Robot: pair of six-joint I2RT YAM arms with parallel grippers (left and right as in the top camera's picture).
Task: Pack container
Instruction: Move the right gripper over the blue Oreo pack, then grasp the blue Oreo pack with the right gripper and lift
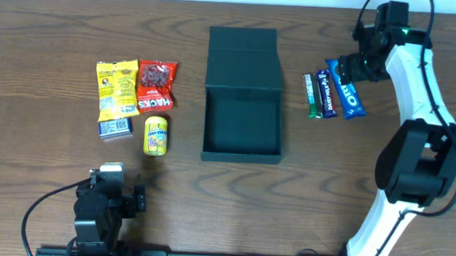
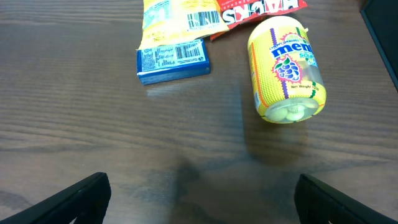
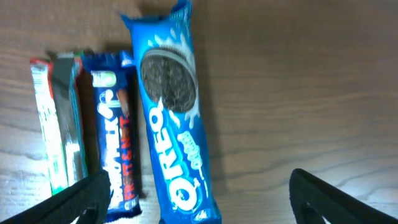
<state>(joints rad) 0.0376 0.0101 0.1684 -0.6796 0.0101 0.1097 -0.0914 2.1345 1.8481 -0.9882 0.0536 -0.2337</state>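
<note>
The dark green-black container [image 1: 240,154] stands open in the table's middle, its lid [image 1: 243,59] folded back, nothing visible inside. Its corner shows in the left wrist view [image 2: 384,31]. My left gripper [image 1: 113,174] is open and empty above bare table [image 2: 199,200], short of a yellow Mentos bottle [image 1: 156,135] [image 2: 286,68]. My right gripper [image 1: 352,69] is open and hovers over the Oreo packet [image 1: 347,90] [image 3: 171,112], its fingers [image 3: 202,202] straddling the packet's end without touching.
Left of the container lie a yellow packet [image 1: 116,87], a red Hacks packet [image 1: 157,85] and a small blue box [image 1: 115,126] [image 2: 173,60]. Right of it, beside the Oreo, lie a dark blue bar [image 1: 327,94] [image 3: 115,143] and a green bar [image 1: 313,95] [image 3: 59,124].
</note>
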